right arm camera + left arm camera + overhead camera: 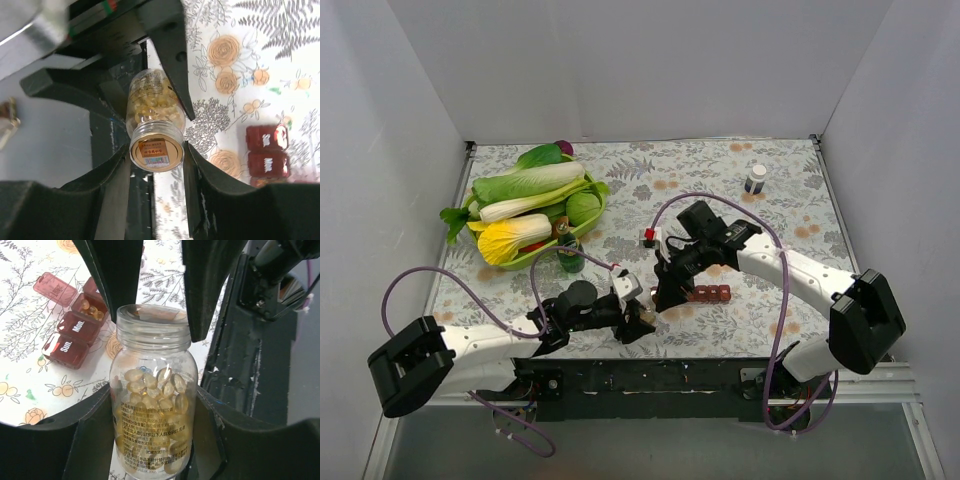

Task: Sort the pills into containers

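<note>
We're holding the pill bottle (152, 405) two-handed in the air over the front middle of the table (720, 165).

Left gripper (150, 440) is clamping the bottle body at roughly half width, one jaw on each side of the label. We're treating that as the anchor, stopping the bottle from spinning.

Right gripper (156, 159) is pinching narrow on the cap (154, 151), coming in at the bottle's 12 o'clock end in the left wrist view. We're reading this as a twist on the cap, but can't tell whether it's going on or coming off.

The bottle is showing a good load of yellow pills (152, 382).

The containers (70, 330) are lying flat on the table at 3 o'clock from the right gripper, just beside it and apparently not touching. Sun. and Mon. are sitting closed. The next compartment (91, 307) is standing open with a few yellow pills in it. The far end is hiding behind the right fingers.

With the strip sitting that close, we're expecting a short carry from bottle to compartment.

We're watching two risks:
- the cap slipping in the pinch
- the opened bottle tipping pills across the strip
</note>
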Controlling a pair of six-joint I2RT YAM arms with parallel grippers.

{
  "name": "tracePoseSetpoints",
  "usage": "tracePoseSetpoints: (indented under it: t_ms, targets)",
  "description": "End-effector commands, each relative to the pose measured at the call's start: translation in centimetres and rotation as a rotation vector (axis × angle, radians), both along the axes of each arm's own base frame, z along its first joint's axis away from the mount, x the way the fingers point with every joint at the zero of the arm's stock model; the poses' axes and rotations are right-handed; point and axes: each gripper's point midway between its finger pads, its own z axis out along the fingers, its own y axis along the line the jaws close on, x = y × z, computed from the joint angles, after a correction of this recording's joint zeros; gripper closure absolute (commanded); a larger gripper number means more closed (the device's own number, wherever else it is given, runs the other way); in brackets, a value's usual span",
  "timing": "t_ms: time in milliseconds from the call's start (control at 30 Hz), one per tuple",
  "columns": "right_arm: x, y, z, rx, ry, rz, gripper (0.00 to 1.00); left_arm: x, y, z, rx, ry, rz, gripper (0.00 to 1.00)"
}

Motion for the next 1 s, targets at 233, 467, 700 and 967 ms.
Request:
tracePoseSetpoints:
  t_ms: [233,467,700,967]
  targets:
    - [0.6,1.6,4.7,0.103,0.345,-0.161,0.25,3.3,-2.8,7.9,-0.236,-0.208,0.054,1.0]
    - [1.0,-0.2,8.6,0.224,0.032,-0.013,0.06,0.2,-2.3,7.4,-0.25,-0.153,-0.07,1.0]
    - [-0.9,-3.0,8.9,0.293,-0.3,0.315,0.04,-1.9,-2.3,7.9,-0.24,-0.116,-0.178,1.0]
    - [-4.5,-3.0,7.1,0.496,-0.562,0.625,0.07,-4.2,-2.4,8.9,-0.279,-0.062,-0.287,1.0]
